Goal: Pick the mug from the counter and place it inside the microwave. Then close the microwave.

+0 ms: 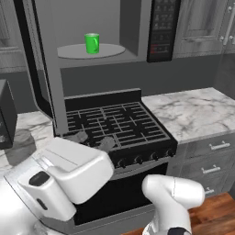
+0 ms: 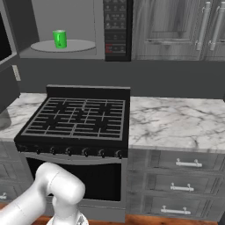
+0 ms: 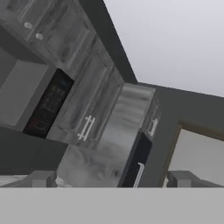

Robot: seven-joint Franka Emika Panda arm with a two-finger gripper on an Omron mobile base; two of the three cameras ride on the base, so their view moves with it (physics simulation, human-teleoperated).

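Note:
The small green mug [image 1: 92, 43] [image 2: 59, 38] stands upright on the round grey turntable [image 1: 110, 51] inside the microwave [image 1: 163, 30] [image 2: 116, 28]. The microwave's black door [image 1: 32, 59] hangs open to the left. My gripper [image 1: 94, 140] [image 3: 111, 179] is open and holds nothing. It sits low over the front left of the stove, well below the mug and apart from it. In the hand view it looks up past the microwave's button panel [image 3: 48, 107]. The marbled counter [image 1: 193, 110] [image 2: 176, 118] lies right of the stove.
A black gas stove [image 1: 114, 121] [image 2: 79, 116] stands under the microwave. On the left counter are a dark box [image 1: 7, 114] and a grey jar [image 1: 20, 147]. Grey wall cabinets [image 2: 176, 26] hang to the right, and drawers with silver handles [image 2: 189, 164] are below.

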